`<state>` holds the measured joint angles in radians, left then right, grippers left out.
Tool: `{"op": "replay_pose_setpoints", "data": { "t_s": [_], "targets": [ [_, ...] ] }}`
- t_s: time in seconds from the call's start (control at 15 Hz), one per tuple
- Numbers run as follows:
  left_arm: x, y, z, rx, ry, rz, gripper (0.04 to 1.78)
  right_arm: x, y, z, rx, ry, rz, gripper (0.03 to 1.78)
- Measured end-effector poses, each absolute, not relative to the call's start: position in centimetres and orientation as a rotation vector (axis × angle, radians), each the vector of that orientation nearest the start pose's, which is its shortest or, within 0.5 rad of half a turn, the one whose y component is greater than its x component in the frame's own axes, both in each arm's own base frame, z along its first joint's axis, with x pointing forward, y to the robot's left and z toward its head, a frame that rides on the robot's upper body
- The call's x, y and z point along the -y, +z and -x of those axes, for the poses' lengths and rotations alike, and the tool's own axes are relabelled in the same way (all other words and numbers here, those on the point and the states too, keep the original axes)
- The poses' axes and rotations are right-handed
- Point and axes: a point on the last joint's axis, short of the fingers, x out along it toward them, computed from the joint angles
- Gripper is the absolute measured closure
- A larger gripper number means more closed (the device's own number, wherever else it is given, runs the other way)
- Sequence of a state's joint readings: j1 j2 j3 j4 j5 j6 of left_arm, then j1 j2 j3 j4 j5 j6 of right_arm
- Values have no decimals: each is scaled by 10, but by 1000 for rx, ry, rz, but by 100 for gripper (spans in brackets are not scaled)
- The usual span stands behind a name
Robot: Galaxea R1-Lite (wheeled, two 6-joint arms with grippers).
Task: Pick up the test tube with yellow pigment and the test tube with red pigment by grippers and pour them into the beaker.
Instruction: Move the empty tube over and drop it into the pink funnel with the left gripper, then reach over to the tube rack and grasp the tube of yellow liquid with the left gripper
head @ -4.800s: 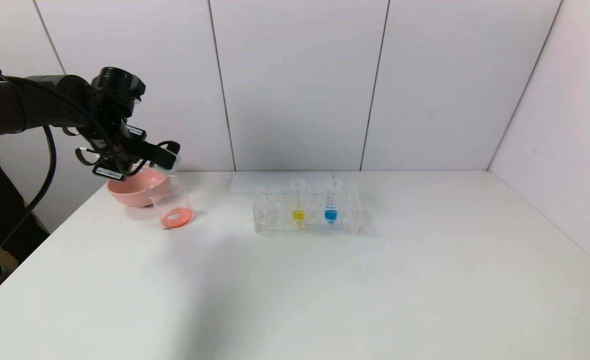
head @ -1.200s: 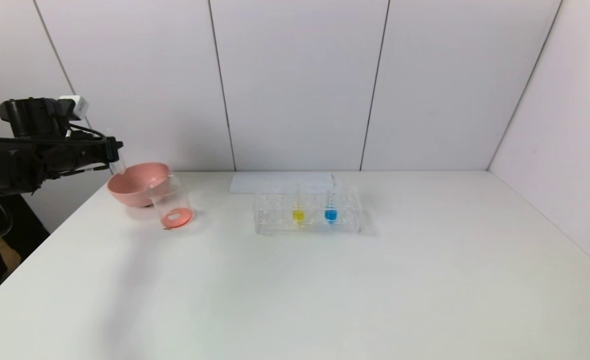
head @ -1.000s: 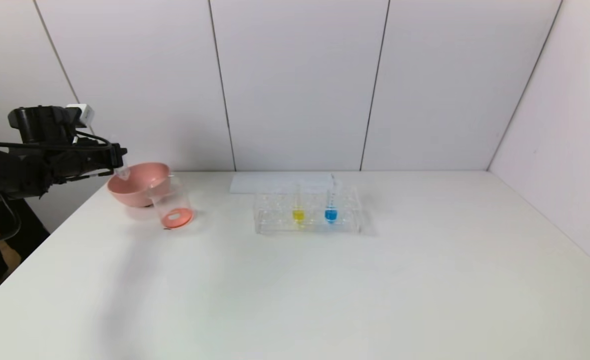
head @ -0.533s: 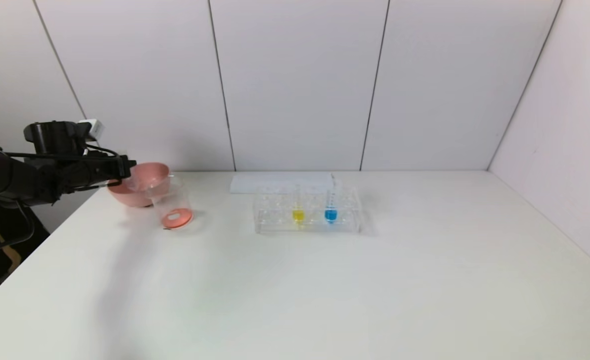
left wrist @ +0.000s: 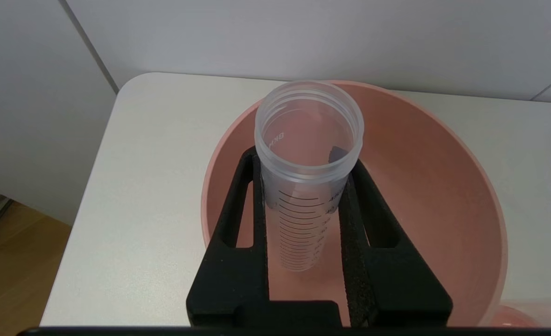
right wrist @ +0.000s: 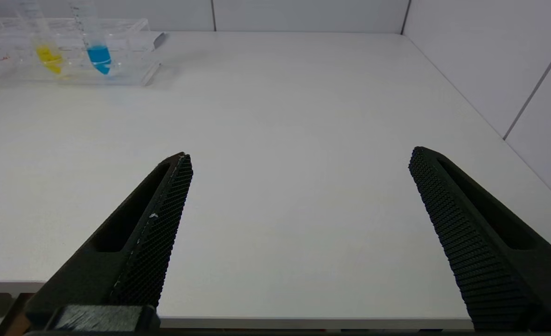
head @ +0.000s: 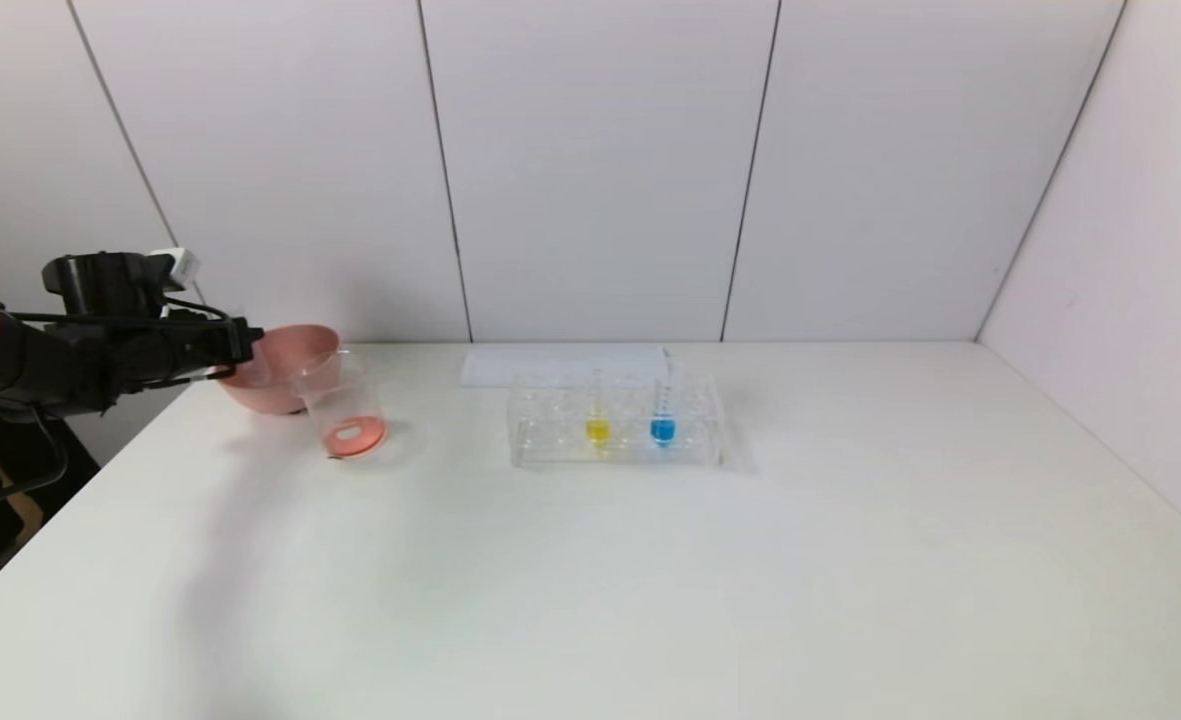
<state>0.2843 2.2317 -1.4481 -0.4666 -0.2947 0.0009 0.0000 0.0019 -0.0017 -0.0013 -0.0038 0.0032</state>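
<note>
My left gripper (head: 243, 346) is shut on a clear graduated test tube (left wrist: 298, 210) with no liquid showing in it. It holds the tube upright, mouth up, with its lower end down inside the pink bowl (left wrist: 420, 186). The beaker (head: 342, 405) stands just right of the bowl (head: 260, 395) with red-orange liquid on its bottom. The test tube with yellow pigment (head: 597, 415) stands in the clear rack (head: 550, 440), and also shows in the right wrist view (right wrist: 46, 51). My right gripper (right wrist: 298, 156) is open and empty over the table's front edge, out of the head view.
A blue-liquid tube (head: 662, 415) stands in the rack beside the yellow one. A white sheet (head: 510, 365) lies behind the rack. The bowl sits near the table's back left corner, close to the wall.
My left gripper left the beaker, where it held the tube tipped, swung back left, then came down and right. The tube now hangs upright in the pink bowl.
</note>
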Motion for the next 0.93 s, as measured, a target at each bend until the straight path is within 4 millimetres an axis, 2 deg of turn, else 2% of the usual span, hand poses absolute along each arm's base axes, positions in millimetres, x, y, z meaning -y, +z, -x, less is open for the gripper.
{"op": "replay_pose_setpoints", "data": {
  "t_s": [0.2, 0.4, 0.73, 0.93],
  "targets": [
    [-125, 132, -442, -308, -7, 87, 135, 0, 76, 23, 1, -4, -3, 11],
    [-126, 134, -443, -297, -4, 85, 117, 0, 76, 23, 1, -4, -3, 11],
    [-127, 136, -442, -290, -1, 82, 42, 0, 76, 23, 1, -4, -3, 11],
    [-126, 141, -439, -283, -1, 77, 12, 0, 76, 23, 1, -4, -3, 11]
  ]
}}
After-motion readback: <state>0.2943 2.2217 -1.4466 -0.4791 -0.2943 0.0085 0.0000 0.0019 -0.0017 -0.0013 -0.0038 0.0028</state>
